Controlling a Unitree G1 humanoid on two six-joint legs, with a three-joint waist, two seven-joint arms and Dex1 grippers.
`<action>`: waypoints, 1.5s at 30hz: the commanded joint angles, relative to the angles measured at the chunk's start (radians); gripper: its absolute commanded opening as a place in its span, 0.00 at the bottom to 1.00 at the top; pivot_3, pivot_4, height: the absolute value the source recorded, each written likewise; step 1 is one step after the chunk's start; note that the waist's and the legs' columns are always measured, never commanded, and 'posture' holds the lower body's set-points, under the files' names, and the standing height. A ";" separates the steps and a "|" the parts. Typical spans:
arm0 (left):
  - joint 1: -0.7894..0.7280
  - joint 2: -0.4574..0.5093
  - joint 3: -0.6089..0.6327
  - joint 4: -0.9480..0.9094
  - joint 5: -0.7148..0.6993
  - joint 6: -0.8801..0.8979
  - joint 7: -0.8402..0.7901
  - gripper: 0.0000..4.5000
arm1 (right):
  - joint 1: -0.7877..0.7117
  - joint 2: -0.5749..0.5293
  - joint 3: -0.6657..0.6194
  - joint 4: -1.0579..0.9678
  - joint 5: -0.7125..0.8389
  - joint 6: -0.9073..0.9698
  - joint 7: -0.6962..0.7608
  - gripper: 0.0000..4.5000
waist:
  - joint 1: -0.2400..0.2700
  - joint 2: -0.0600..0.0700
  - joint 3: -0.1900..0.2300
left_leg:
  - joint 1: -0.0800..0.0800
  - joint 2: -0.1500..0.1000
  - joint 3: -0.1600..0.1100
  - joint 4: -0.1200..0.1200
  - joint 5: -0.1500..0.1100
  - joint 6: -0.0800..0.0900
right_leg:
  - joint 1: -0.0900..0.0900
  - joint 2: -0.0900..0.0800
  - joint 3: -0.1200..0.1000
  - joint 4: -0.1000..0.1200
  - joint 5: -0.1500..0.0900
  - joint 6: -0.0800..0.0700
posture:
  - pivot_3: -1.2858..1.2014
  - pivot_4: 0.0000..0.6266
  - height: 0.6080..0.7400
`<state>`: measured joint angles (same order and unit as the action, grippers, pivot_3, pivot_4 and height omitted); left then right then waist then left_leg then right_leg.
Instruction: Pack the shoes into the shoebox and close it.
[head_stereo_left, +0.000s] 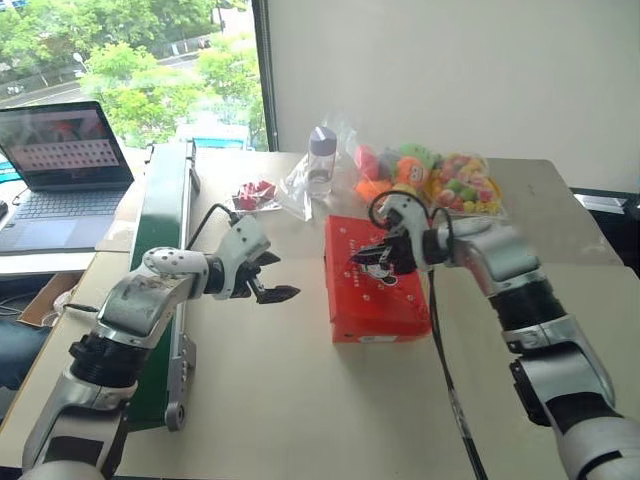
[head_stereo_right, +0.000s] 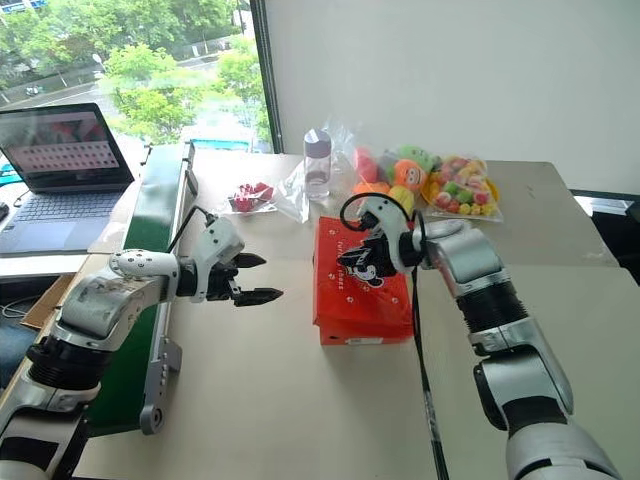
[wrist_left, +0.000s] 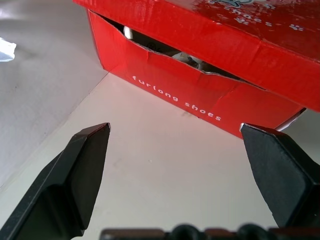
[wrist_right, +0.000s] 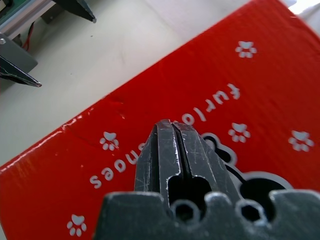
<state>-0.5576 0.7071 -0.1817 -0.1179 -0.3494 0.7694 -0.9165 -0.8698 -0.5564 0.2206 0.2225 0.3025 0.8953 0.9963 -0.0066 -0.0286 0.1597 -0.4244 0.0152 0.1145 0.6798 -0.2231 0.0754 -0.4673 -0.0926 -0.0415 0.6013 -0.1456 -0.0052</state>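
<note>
Toward the lower left of the head view, the left gripper (head_stereo_left: 272, 278) is being held with its two black fingers spread wide and gripping nothing, well above the beige table (head_stereo_left: 300, 400) and pointing at the near long side of the shoebox (head_stereo_left: 372, 285), from which it is standing apart. At the centre of the frame, the red shoebox is being seen lying on the table with its lid (wrist_right: 210, 95) down; the lid is printed with white paw marks and lettering, and in the left wrist view a narrow gap is being shown under its edge, with something pale inside (wrist_left: 192, 60) that cannot be identified for certain. The right gripper (head_stereo_left: 378, 258) is being held over the lid's top with its fingers pressed together, nothing between them; whether the tips are touching the lid cannot be told. Farther back, a clear bottle (head_stereo_left: 321, 160), a small red packet (head_stereo_left: 257, 194) and bagged colourful plush toys (head_stereo_left: 430, 178) are being seen, and an open laptop (head_stereo_left: 62, 170) is sitting at the upper left.
</note>
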 joint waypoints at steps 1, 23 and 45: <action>-0.034 0.011 0.018 0.031 0.023 -0.058 -0.021 0.99 | -0.003 -0.011 -0.052 -0.064 0.032 0.034 -0.013 0.00 | -0.003 0.000 0.000 | 0.000 0.000 0.000 0.000 0.000 0.000 | 0.000 0.000 0.000 0.000 0.000 0.001 | 0.52 0.24 1.00; -0.122 -0.323 -0.064 0.423 0.231 -0.347 0.143 0.99 | -0.005 -0.055 -0.125 -0.216 0.100 0.168 -0.079 0.00 | 0.007 0.000 0.000 | -0.002 0.000 0.000 0.001 -0.001 0.003 | 0.002 0.000 -0.001 -0.005 0.003 0.006 | 0.52 0.24 1.00; -0.138 -0.483 -0.069 0.563 0.364 -0.496 0.285 0.99 | 0.126 -0.074 -0.047 -0.263 0.093 0.174 -0.132 0.00 | 0.019 0.000 0.000 | -0.006 -0.001 0.000 0.006 -0.003 0.007 | 0.002 -0.003 -0.003 -0.007 0.005 0.009 | 0.52 0.24 1.00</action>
<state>-0.6776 0.2385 -0.2631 0.4541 0.0120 0.3101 -0.6534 -0.7435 -0.6307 0.1806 -0.0314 0.4069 1.1066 0.8710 0.0127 -0.0290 0.1601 -0.4307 0.0142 0.1140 0.6865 -0.2264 0.0828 -0.4656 -0.0951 -0.0444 0.5947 -0.1400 0.0040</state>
